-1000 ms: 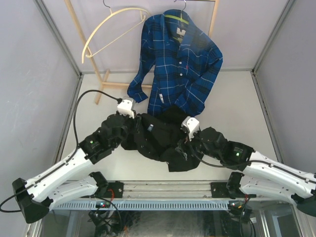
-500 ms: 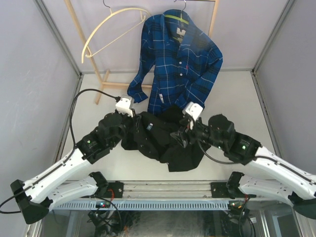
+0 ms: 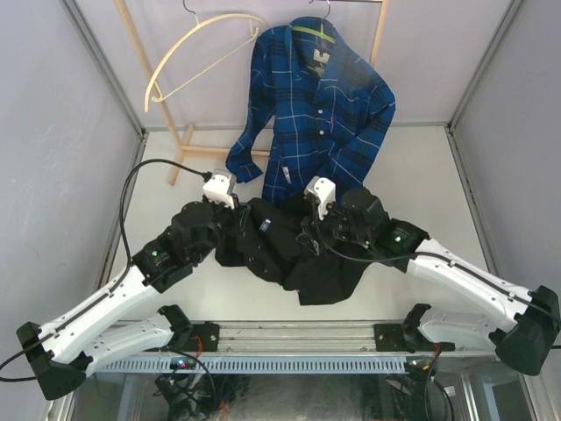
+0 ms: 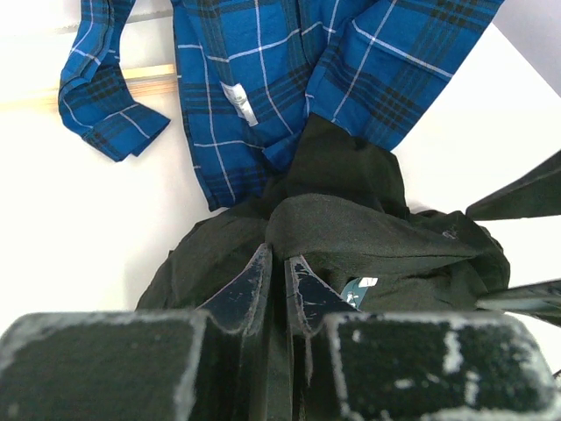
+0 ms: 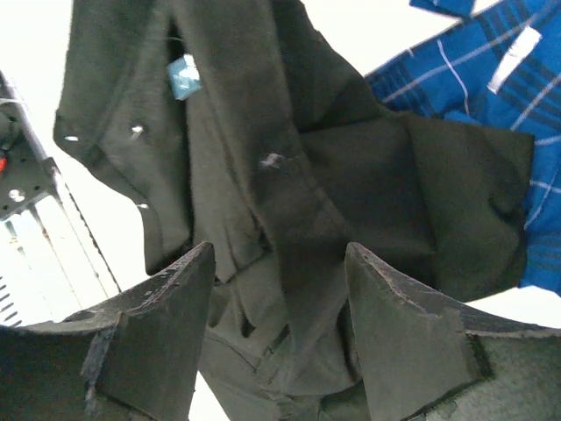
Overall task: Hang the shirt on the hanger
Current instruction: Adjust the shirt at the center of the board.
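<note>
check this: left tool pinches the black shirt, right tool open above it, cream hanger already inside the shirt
No: the top external view shows the cream hanger hanging bare on the rack, apart from the black shirt. The left tool does pinch the shirt; the right tool is open above it.

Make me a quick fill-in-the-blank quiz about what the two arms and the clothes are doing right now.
1. The left tool is shut on a fold of the shirt, whose colour is ___.
2. The right tool hovers over that shirt with its jaws ___.
3. The hanger hangs bare beside the ___ plaid shirt.

Missing words: black; open; blue.
</note>
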Motion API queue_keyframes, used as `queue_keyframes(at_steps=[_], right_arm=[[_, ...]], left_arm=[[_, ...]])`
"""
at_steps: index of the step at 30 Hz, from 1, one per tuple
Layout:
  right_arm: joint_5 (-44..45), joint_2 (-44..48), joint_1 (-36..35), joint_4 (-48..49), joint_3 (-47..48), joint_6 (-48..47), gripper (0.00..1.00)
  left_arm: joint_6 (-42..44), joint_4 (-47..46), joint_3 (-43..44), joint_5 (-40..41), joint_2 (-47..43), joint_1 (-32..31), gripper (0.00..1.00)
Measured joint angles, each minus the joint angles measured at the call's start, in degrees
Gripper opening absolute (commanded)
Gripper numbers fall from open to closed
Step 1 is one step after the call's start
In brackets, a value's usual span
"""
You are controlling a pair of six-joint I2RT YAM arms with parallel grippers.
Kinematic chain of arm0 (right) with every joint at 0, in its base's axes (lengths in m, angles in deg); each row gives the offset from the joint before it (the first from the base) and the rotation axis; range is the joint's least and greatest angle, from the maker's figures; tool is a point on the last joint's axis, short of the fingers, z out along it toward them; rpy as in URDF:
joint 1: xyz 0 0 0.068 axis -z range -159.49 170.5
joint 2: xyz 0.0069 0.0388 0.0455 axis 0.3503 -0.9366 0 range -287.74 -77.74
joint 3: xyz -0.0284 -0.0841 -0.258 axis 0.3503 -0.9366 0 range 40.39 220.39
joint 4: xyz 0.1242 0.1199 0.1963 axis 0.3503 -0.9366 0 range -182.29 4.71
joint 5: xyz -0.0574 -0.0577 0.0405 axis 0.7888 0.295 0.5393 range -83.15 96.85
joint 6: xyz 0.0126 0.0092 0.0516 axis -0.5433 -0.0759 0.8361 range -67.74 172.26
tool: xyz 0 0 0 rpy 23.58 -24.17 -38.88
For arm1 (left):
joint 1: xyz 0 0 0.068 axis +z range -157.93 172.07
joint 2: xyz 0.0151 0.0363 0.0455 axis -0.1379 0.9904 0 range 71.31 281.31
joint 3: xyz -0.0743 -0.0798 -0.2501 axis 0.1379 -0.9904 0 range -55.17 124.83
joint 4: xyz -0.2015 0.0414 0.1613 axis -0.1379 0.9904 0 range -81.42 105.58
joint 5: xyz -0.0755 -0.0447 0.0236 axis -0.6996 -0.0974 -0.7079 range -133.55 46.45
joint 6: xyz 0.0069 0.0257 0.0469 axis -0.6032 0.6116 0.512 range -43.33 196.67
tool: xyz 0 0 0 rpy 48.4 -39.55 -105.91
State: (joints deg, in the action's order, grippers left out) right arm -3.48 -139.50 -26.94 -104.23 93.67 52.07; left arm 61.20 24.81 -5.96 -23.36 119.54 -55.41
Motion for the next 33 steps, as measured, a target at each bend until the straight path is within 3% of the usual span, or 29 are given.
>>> queue_keyframes(at_steps=[3,7,12,14,17,22,33], right_arm=[[1.6,-1.77,0.85,0.13,-0.55,-0.02,0.55],[4.09,-4.59,1.27,0.46,-1.07,-0.02,0.39],[3.74,-6.51,1.33,1.42,-1.97,0.26,0.07],[3.54,-6.47,1.31,1.6,-2.21,0.35,0.0],[4.39,-5.79,1.27,1.77,-2.29,1.09,0.0],[7.8,-1.95,1.07,1.9,-2.36,3.93,0.0],[12.44,-1.62,-1.49,2.12,-2.36,9.84,0.0]], left_arm=[[0.0,0.02,-0.02,-0.07,0.0,0.0,0.13],[0.02,0.07,-0.02,-0.52,0.0,0.0,0.13],[0.02,0.31,-0.02,-0.9,-0.02,0.0,0.18],[0.0,0.39,-0.07,-0.87,-0.04,0.02,0.21],[-0.04,0.44,-0.68,-0.87,-0.37,0.0,0.27],[-1.4,-0.57,-3.85,-1.27,-0.55,0.02,0.48],[-6.25,-1.49,-11.41,-3.67,4.02,-0.83,0.51]])
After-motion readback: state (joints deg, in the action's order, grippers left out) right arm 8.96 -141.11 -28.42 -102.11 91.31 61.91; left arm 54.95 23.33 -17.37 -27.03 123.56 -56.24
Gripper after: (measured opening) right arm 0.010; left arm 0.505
